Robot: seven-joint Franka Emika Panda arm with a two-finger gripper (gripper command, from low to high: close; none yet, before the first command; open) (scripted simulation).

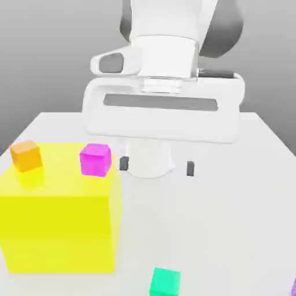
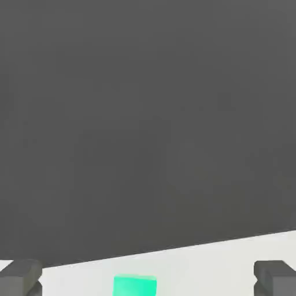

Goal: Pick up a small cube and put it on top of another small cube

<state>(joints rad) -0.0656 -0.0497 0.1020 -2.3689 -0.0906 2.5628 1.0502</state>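
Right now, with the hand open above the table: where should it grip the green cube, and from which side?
Probably from straight above, closing on two opposite side faces. The green cube lies flat on the white table with nothing against its sides. The hand is open and empty, its fingers pointing down.

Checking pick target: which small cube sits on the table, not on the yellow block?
The teal-green cube. It rests on the table; the orange cube and magenta cube sit atop the yellow block.
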